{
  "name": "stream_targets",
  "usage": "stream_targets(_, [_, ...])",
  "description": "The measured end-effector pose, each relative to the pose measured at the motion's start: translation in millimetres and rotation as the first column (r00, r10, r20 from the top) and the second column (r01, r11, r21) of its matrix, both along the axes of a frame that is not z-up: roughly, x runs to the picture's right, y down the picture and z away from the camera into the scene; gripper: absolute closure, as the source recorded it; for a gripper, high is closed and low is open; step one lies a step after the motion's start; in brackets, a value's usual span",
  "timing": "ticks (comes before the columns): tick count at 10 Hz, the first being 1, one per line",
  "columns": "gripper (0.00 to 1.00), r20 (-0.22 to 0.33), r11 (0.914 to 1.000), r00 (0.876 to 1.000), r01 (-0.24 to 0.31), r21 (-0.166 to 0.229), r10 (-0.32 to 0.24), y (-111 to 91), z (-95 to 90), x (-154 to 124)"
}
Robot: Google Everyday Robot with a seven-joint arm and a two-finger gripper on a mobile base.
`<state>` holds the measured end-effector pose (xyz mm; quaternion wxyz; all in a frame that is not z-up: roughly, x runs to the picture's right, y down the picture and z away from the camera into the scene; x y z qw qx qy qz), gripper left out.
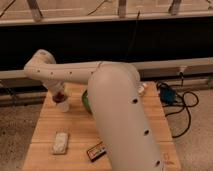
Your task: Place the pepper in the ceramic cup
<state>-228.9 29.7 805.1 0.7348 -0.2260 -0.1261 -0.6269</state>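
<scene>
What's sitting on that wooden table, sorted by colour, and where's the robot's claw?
Whitish: 3, the ceramic cup, a pale flat packet and a small object at the back right
Green: 1, a bowl mostly hidden behind the arm
Dark red: 1, the pepper just above the cup
Dark with orange print: 1, a packet
Total: 6
The claw is over the cup, at the pepper.

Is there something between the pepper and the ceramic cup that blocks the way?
Nothing visible does. The gripper is directly above the ceramic cup at the table's far left, with the reddish pepper at it, just over the cup's rim.
</scene>
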Motion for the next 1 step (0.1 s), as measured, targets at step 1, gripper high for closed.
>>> stream_targets(1, [0.20,0.004,1.0000,1.000,0.001,0.002,-0.001,-0.4,0.1,0.5])
